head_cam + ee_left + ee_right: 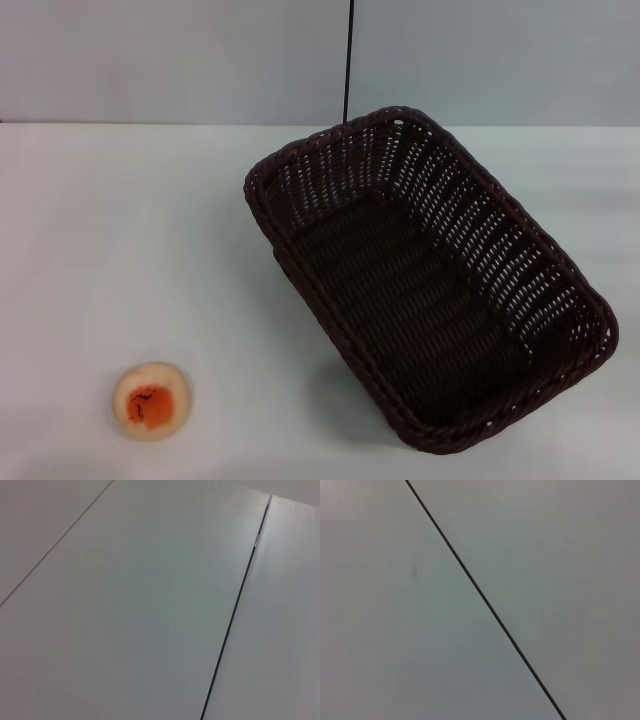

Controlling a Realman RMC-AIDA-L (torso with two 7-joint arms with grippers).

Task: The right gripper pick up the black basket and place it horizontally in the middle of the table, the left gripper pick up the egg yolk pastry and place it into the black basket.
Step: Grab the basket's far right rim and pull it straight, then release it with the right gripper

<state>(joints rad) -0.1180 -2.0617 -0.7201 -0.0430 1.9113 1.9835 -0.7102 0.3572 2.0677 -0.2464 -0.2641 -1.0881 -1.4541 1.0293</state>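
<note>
The black basket (pixel 430 280) lies on the white table (pixel 130 230) right of centre, turned diagonally, its long axis running from the far middle to the near right; it is empty. The egg yolk pastry (pixel 151 401) sits alone on the table at the near left, orange-red patch up. Neither gripper shows in the head view. Both wrist views show only plain pale panels with a thin dark seam (pixel 235 615) (pixel 485 597), and no fingers.
A pale wall (pixel 200 60) rises behind the table's far edge, with a thin dark vertical seam (pixel 348 60) above the basket. Bare tabletop lies between the pastry and the basket.
</note>
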